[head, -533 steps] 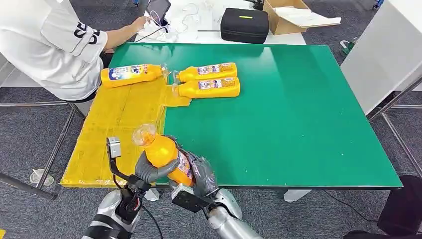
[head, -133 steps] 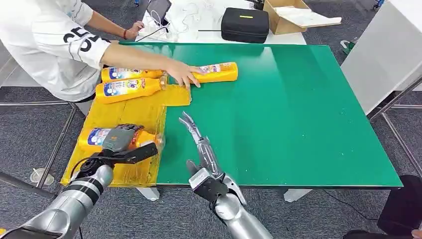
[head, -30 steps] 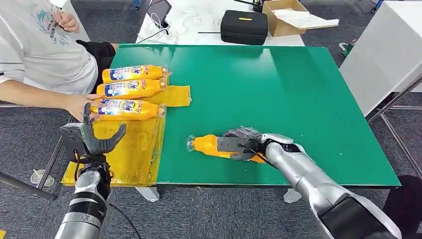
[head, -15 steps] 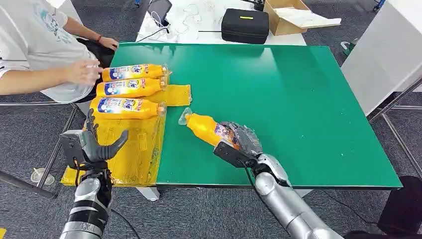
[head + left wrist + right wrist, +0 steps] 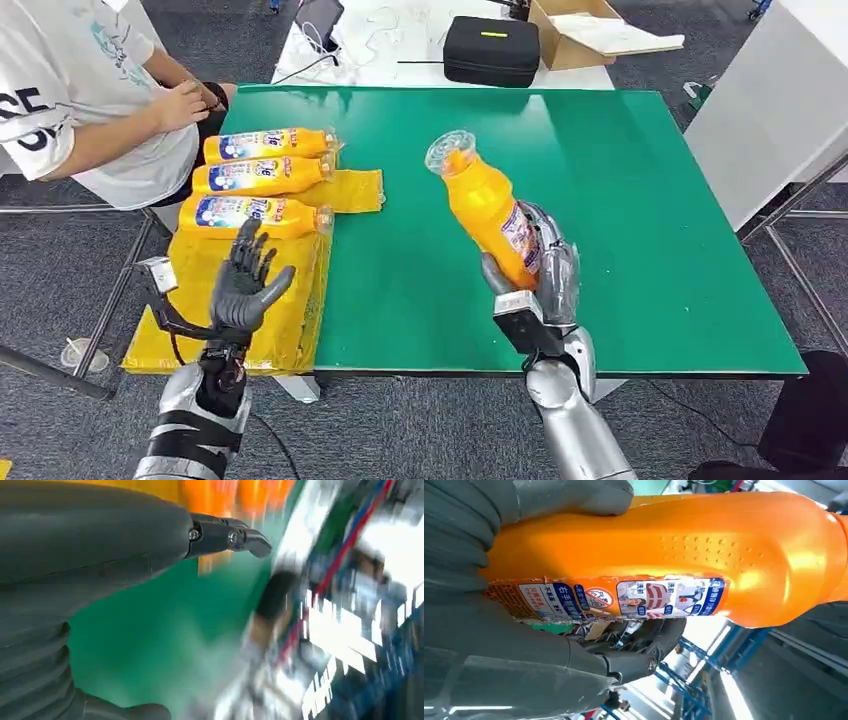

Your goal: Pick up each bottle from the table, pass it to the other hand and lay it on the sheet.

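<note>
1. The right hand [image 5: 535, 268] is gripping an orange bottle [image 5: 486, 214] by its lower body, fingers wrapped round the labelled part and the thumb pressing the opposite side, as the right wrist view [image 5: 664, 555] is showing close up.
2. The bottle is being held at a strong slant in the air above the green table [image 5: 640, 190], its clear cap end [image 5: 448, 152] pointing up and tilting away from the robot.
3. The left hand [image 5: 244, 283] is hovering over the yellow sheet [image 5: 270, 330], fingers spread apart and holding nothing.
4. 3 other bottles [image 5: 262, 180] are lying side by side on the far part of the sheet, caps pointing toward the table; a person [image 5: 90, 90] is sitting just beyond them.
5. Handling, as a judgement: the body is looking like smooth, glossy rigid plastic, likely slippery and, if filled, moderately heavy; the dimpled patch above the label and the paper label itself are probably offering the best friction.
6. Hold point, as a judgement: the receiving hand is best taking the free upper body, between the right hand's fingers and the neck.
7. The left wrist view is too blurred to add detail.
</note>
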Robot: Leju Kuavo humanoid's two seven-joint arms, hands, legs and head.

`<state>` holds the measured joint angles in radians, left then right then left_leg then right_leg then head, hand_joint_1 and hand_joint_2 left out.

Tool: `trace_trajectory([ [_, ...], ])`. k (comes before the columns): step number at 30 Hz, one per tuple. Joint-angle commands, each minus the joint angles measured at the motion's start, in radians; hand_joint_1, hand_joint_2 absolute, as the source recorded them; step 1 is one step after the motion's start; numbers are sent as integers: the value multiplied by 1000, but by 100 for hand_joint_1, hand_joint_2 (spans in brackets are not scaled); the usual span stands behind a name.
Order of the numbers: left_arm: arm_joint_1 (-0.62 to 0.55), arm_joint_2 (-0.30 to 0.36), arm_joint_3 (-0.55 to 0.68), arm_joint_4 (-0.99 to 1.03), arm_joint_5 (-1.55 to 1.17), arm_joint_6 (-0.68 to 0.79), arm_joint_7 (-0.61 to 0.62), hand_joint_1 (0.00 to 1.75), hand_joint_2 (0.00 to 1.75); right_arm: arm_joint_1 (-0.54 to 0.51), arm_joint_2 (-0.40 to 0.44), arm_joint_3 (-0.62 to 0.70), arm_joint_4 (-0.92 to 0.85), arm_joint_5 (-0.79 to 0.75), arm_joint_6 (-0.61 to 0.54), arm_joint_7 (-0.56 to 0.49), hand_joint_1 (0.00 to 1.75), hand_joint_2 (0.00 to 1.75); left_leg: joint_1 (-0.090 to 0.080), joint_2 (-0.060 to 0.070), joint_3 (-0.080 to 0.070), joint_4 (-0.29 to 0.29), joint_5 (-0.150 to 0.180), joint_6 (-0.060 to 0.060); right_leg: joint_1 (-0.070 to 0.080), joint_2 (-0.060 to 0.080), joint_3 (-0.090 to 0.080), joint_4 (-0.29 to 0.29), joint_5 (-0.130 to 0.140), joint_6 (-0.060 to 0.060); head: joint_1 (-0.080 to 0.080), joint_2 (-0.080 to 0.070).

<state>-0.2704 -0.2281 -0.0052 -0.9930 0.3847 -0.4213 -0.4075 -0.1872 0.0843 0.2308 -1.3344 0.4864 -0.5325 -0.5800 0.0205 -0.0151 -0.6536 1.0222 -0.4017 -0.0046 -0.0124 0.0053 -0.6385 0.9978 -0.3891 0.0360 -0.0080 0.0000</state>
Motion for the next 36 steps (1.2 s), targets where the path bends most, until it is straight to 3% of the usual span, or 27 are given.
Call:
trace_trajectory([
  [1, 17, 79, -236, 32, 127, -163, 39, 0, 175, -14, 81, 10, 243, -4, 53, -118, 175, 175, 0, 3, 5, -2, -1, 1, 0, 1, 4, -2, -1, -1, 0, 0],
  [18, -29, 95, -379, 107, 103, -169, 12, 0, 175, -119, 176, 215, 504, 0, 36, -118, 175, 175, 0, 4, 5, -1, -1, 1, 1, 2, 4, -1, -1, -2, 0, 0],
  [30, -62, 88, -365, 138, 133, -141, 17, 0, 175, -130, 207, 304, 620, 15, 66, -118, 175, 175, 0, 2, 5, -1, -1, 1, 1, 0, 4, -1, -1, -1, 0, 0],
  [36, -80, 82, -295, 134, 177, -117, 20, 0, 175, -143, 196, 320, 679, 22, 93, -95, 175, 175, 0, 1, 3, -1, 0, 1, 1, 0, 2, -1, -1, -1, 0, 0],
])
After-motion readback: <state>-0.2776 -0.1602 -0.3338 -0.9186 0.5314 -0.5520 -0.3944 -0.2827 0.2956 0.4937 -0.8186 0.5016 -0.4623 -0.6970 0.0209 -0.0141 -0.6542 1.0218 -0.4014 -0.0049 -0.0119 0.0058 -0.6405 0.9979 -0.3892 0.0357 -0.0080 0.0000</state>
